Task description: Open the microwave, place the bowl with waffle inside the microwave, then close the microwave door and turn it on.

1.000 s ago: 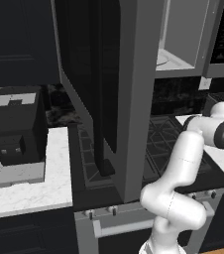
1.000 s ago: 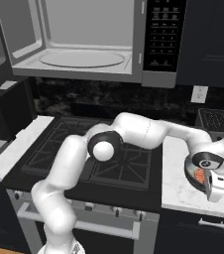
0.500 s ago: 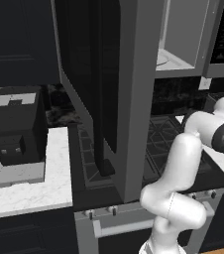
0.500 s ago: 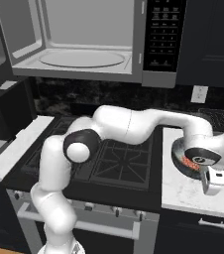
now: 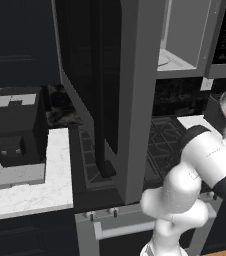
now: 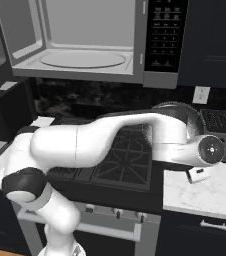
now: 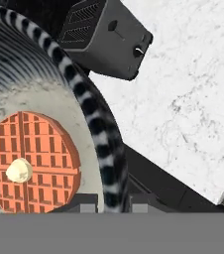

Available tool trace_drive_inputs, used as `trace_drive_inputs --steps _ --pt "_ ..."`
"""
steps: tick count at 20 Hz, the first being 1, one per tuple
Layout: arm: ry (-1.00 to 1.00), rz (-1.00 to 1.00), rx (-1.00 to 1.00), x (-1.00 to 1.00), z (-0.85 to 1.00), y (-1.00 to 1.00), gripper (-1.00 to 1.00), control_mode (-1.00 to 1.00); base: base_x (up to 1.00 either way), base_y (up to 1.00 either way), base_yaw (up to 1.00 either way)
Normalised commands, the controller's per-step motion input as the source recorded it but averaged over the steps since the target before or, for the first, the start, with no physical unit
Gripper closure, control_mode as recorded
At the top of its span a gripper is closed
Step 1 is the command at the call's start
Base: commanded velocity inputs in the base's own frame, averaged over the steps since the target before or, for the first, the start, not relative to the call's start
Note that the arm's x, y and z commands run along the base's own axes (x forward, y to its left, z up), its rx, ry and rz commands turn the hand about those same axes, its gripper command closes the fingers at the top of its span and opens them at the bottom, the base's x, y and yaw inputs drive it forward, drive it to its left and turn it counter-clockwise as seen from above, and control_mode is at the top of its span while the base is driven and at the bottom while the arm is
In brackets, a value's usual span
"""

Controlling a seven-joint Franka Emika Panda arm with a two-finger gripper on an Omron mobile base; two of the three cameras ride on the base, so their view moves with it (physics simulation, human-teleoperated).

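Overhead, the wide grey-framed microwave stands open, its pale inside and white turntable bare, and the grey-edged door with its dark window swings far out to the left. Lower right, the small round grey bowl with the orange-red waffle hangs above the white marble bench, its striped rim pinched between the tips of the dark two-finger gripper. A small dark slotted toaster sits just beyond.
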Motion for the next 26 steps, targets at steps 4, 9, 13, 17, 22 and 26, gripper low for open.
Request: trace_drive_inputs --steps 4,9,13,17,22,26 --pt "-0.32 0.2 -0.18 0.0 1.0 1.0 1.0 -1.0 0.0 0.0 0.0" --pt "-0.05 0.21 -0.11 0.06 1.0 1.0 1.0 -1.0 0.0 0.0 0.0" --pt "0.0 0.15 -0.07 0.28 1.0 1.0 1.0 -1.0 0.0 0.0 0.0" --pt "0.0 0.1 -0.01 0.44 1.0 1.0 1.0 -1.0 0.0 0.0 0.0" --pt "0.07 0.08 0.0 0.58 0.91 1.0 1.0 -1.0 0.0 0.0 0.0" --pt "0.03 -0.11 0.03 0.73 0.41 0.92 1.0 -1.0 0.0 0.0 0.0"
